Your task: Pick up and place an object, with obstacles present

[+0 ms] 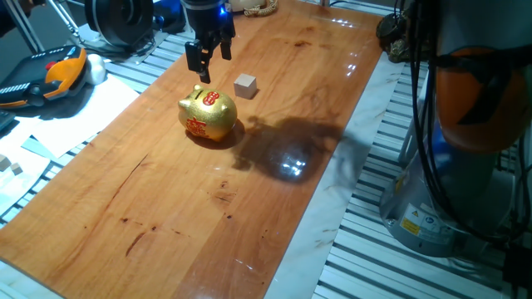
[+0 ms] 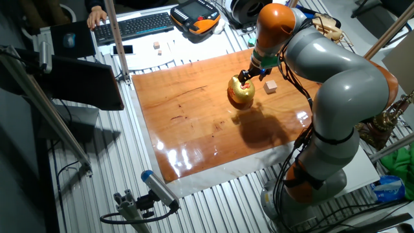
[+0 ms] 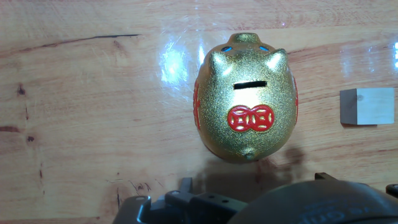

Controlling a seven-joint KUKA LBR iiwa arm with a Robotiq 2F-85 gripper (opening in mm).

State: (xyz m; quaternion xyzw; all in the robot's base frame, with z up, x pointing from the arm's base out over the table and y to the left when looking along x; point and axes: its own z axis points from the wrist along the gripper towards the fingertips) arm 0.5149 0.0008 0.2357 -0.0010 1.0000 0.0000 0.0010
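The wooden table (image 1: 166,216) carries the gold piggy bank (image 1: 208,115) with the small tan cube (image 1: 244,85) just beside it at about two o'clock — untouched, so nothing is done yet. The gripper (image 1: 210,62) hangs above the bank, fingers apart and empty — grasp, lift and placing all remain.

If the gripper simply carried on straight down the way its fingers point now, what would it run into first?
Most likely the gold piggy bank: the hand view looks down almost squarely on its back. The gripper hangs above it, empty. The wooden cube sits off to one side, outside that line. Exact alignment is hard to judge.
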